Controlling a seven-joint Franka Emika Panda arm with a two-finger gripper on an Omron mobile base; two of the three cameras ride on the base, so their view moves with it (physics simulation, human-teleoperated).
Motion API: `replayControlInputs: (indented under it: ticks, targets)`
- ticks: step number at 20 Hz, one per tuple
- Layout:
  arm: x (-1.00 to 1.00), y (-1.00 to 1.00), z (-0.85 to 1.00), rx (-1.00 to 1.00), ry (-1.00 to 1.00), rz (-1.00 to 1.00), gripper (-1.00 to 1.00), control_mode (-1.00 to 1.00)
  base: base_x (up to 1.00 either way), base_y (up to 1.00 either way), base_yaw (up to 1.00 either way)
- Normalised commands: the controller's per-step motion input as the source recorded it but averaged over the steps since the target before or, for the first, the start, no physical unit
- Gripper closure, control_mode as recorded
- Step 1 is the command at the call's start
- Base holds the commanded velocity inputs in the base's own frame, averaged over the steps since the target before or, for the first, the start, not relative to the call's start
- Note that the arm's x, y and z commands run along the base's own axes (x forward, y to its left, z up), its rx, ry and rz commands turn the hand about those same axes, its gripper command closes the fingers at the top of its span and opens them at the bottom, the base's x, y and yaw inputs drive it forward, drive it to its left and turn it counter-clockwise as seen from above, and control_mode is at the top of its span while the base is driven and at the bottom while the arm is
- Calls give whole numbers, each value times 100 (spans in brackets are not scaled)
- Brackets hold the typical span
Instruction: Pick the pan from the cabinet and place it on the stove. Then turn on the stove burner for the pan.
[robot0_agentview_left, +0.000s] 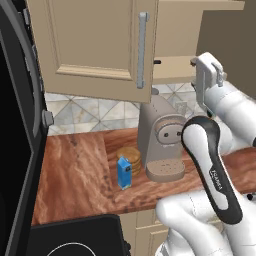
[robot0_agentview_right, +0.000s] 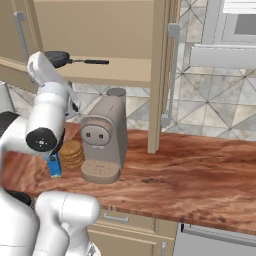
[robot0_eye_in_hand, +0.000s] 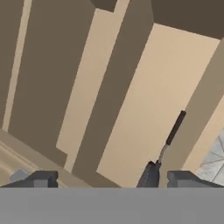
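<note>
On the tan shelf of the open tan wooden wall cabinet, the shallow dark grey frying pan is seen, long black handle pointing right. The two-finger gripper is held at shelf height by the pan, jaws spread wide, nothing grasped. Below, a grey coffee machine is set on the wooden counter.

No lettering, label or number can be read anywhere. The dark band on the robot's arm link carries small pale lettering, too blurred to make out. The blue carton on the counter, below and left of the raised gripper, shows a pale patch without legible print.
</note>
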Motion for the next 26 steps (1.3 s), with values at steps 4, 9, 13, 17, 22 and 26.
replayControlInputs:
  ticks: [4, 9, 13, 17, 22, 26]
  targets:
    - [48, 0, -1, 21, 9, 29, -100, -100, 0, 0, 0]
    - [51, 2, -7, 15, 10, 28, -100, -100, 0, 0, 0]
    - [15, 0, -12, 4, 3, 5, -100, -100, 0, 0, 0]
    - [36, 2, -21, 1, 1, 8, -100, -100, 0, 0, 0]
    - [40, 11, -13, 0, 0, 14, -100, -100, 0, 0, 0]
    - [38, 9, -5, 0, 2, 16, -100, -100, 0, 0, 0]
